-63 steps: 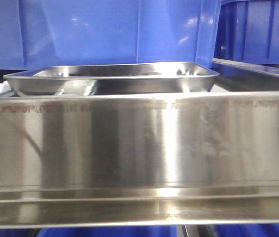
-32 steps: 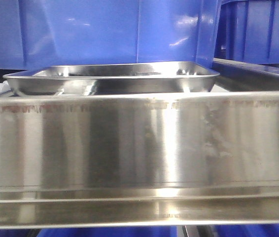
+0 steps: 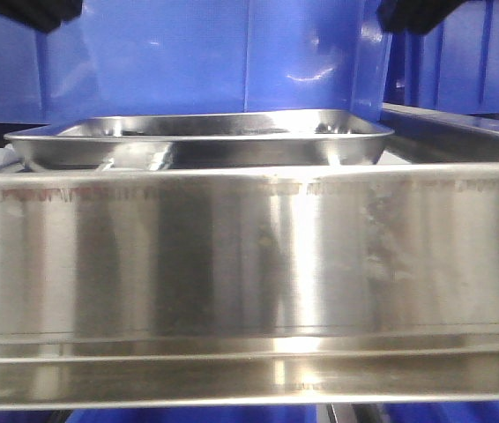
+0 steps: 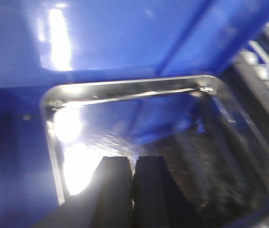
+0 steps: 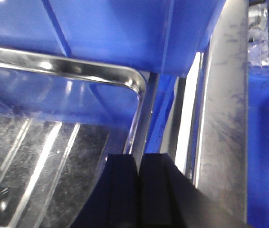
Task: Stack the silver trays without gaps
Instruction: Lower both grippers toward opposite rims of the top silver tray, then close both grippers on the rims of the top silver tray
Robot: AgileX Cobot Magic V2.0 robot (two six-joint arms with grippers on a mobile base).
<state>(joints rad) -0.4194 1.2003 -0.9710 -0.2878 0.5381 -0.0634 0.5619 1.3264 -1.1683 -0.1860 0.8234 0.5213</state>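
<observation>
Left gripper (image 4: 133,161), fingers pressed together on nothing, hangs over the silver tray (image 4: 125,90); a blue bin (image 4: 125,33) rises just ahead. Right gripper (image 5: 138,159), equally closed and empty, hovers above the tray's right rim, with the steel shelf rail (image 5: 222,118) to its right. From the front, the tray sits level behind that rail.

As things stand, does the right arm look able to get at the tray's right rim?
Probably yes. The right gripper hangs over the tray near its right rim with nothing between them. Its jaws are shut, though, so it must open to grasp, and the blue bin stands close behind.
</observation>
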